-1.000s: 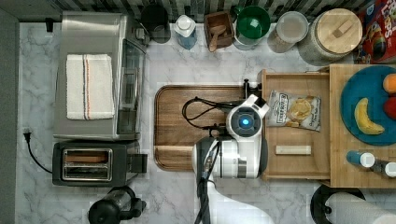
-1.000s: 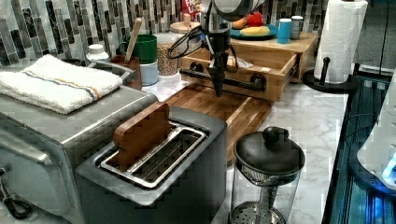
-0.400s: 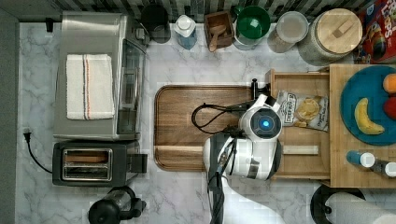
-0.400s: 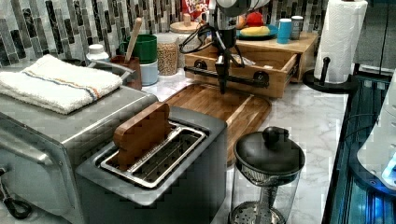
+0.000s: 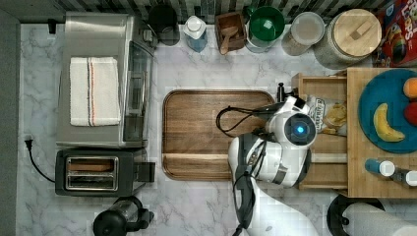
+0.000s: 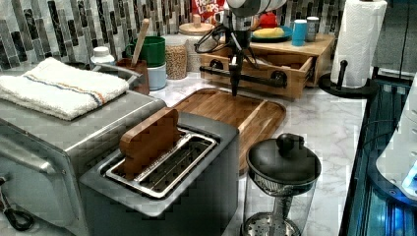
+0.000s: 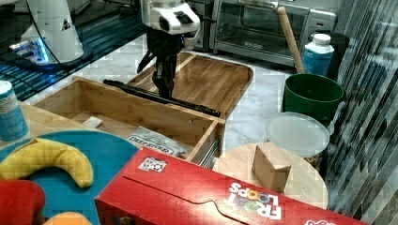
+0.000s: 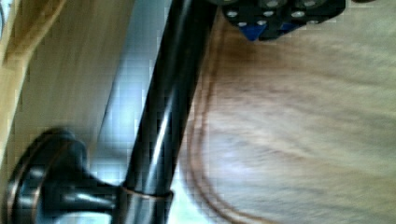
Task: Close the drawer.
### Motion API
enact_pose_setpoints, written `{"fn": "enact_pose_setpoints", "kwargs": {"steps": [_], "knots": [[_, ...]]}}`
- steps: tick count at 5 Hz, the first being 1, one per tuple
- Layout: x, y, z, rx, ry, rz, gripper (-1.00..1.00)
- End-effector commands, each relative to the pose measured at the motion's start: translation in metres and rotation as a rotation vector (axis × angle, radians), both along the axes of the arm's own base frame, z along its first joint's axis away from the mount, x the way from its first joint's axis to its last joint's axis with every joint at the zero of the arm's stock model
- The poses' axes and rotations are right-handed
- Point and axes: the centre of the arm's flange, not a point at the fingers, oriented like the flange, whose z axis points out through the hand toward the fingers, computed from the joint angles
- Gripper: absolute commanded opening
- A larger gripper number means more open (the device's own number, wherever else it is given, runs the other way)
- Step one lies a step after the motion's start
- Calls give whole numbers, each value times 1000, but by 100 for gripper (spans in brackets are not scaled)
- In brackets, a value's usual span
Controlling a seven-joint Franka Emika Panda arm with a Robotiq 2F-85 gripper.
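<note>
Left view is showing the gripper (image 6: 235,73) pointing down against the black handle bar (image 6: 246,77) of the drawer (image 6: 290,66), which is sitting partly open; finger spacing — cannot tell

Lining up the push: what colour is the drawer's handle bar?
Glossy black handle bar on the drawer, clearest in the wrist view.

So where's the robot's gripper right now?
In the left view the gripper hangs at the drawer's black handle bar, just above the far edge of the dark wooden tray.
</note>
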Motion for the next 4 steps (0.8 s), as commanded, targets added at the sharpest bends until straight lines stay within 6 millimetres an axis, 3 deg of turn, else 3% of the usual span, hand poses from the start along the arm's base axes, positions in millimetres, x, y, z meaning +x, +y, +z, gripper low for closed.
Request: {"fn": "enact_pose_setpoints", "kwargs": {"steps": [1, 2, 4], "knots": [[-16, -191, 71, -135, -119, -143, -100], [-23, -221, 80, -142, -141, -137, -100], [-26, -250, 83, -182, -194, -149, -100]]}}
